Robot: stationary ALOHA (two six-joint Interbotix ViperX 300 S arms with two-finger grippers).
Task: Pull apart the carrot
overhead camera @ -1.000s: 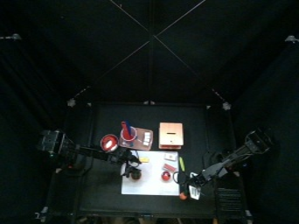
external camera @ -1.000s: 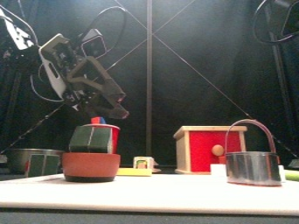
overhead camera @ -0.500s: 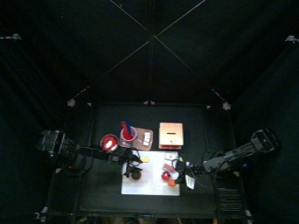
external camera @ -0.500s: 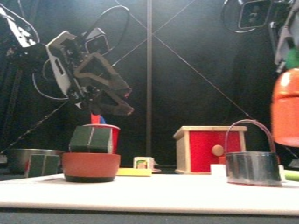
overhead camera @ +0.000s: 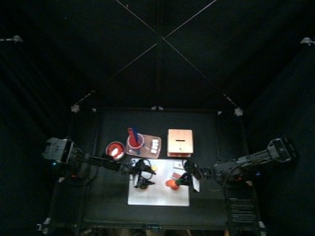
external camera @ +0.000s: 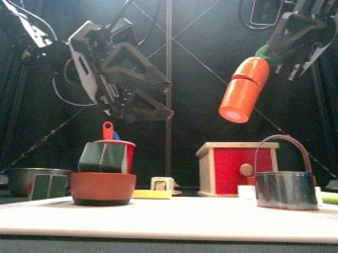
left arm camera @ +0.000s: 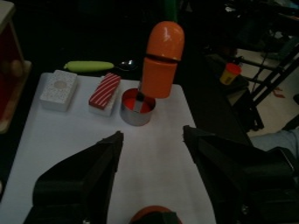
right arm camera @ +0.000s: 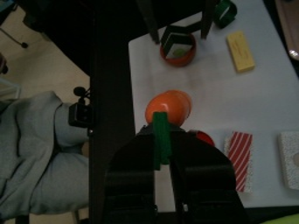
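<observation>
**Carrot held in the air by the right gripper**

Carrot (external camera: 242, 89), bright orange with a green top, hangs tilted above the table, clear of everything on it. The right gripper (external camera: 284, 44) is clamped on its green end, and the orange body points down and toward the left arm. In the right wrist view the carrot (right arm camera: 170, 106) sticks out straight ahead of the closed jaws, with the green stem pinched between them. From above, the carrot (overhead camera: 175, 182) shows as a small orange spot over the white mat (overhead camera: 157, 196), between the two arms.

The left gripper (left arm camera: 152, 149) has its jaws spread wide apart and holds nothing. Its wrist view looks along the mat at the carrot (left arm camera: 163, 57), which hangs ahead of the jaws and apart from them. In the front view the left gripper (external camera: 142, 94) sits raised over the red bowl (external camera: 103, 186).

On the table stand the red bowl with a dark green block (external camera: 105, 155) in it, a tan box (external camera: 239, 168) with a red front, and a small metal pot (external camera: 287, 189) with a wire handle. Just beyond the metal pot (left arm camera: 136, 109) lie a red-striped piece (left arm camera: 105, 90), a white block (left arm camera: 59, 87) and a yellow-green piece (left arm camera: 89, 66).
</observation>
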